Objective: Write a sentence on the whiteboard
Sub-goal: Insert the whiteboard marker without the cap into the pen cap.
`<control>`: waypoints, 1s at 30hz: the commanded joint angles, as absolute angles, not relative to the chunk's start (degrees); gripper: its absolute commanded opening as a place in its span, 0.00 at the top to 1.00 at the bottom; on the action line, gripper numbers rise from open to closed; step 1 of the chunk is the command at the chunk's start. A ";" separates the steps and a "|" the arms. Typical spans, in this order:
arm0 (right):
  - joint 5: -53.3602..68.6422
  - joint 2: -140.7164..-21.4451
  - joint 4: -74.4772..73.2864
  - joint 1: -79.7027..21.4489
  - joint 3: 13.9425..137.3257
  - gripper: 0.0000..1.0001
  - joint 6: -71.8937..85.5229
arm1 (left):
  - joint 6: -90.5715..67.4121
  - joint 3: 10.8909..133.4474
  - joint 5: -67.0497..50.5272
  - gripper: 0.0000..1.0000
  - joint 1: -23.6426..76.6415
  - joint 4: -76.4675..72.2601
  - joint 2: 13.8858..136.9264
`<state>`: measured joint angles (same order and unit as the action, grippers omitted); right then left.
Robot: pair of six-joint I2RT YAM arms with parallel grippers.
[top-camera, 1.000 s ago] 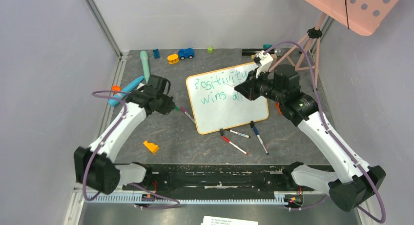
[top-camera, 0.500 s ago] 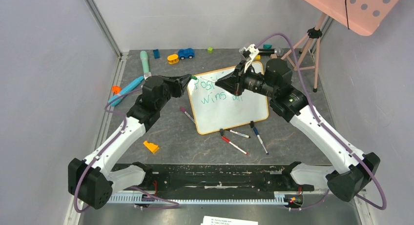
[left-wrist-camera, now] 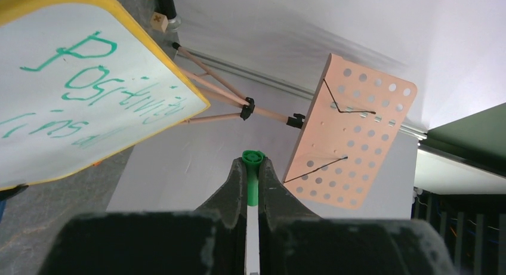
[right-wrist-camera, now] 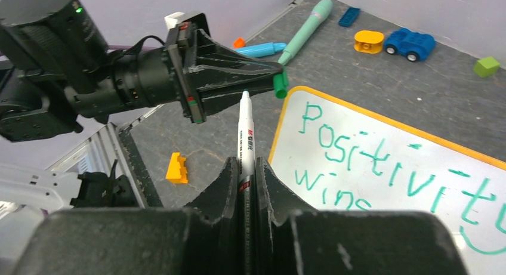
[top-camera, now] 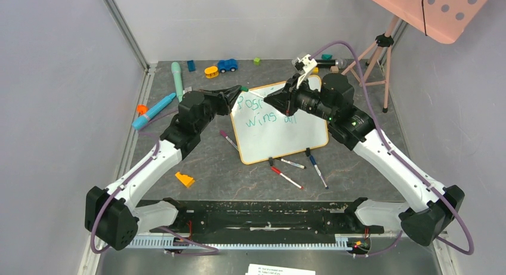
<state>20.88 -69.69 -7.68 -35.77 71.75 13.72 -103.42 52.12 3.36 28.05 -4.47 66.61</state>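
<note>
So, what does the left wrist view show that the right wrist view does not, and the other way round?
Only the left wrist view shows the pink perforated panel on its tripod. Only the right wrist view shows the white marker clamped in the right fingers, the left fingers from outside, the blue toy car and the orange block. Both show the whiteboard with the green sentence, and the green cap held in the left fingers.
</note>
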 commanded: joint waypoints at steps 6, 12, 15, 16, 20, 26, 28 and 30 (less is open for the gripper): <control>16.75 -68.54 -7.82 -35.77 71.42 1.00 12.69 | -110.24 53.79 1.59 0.98 29.42 -6.41 65.51; 16.35 -68.72 -7.83 -35.75 71.13 1.00 12.71 | -110.45 53.79 2.02 0.98 29.82 -6.35 64.81; 16.19 -68.73 -7.83 -35.77 71.02 1.00 12.81 | -110.85 53.79 1.85 0.98 29.88 -6.33 64.73; 16.14 -68.73 -7.82 -35.77 70.93 1.00 12.78 | -110.96 53.79 1.74 0.98 29.86 -6.33 64.61; 15.57 -68.75 -8.04 -35.77 70.69 1.00 12.68 | -111.11 53.79 1.80 0.98 29.84 -6.33 64.30; 15.82 -69.27 -8.00 -35.78 71.10 1.00 12.56 | -111.37 53.98 0.97 0.98 30.04 -6.42 64.35; 15.89 -69.40 -8.04 -35.77 71.17 1.00 12.58 | -111.36 54.03 0.96 0.98 30.21 -6.41 64.42; 15.87 -69.44 -7.92 -35.77 71.28 1.00 12.56 | -111.57 53.88 0.88 0.98 30.32 -6.42 64.52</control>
<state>16.40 -69.45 -8.93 -35.77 70.87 13.43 -109.32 52.12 2.24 29.80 -4.67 65.52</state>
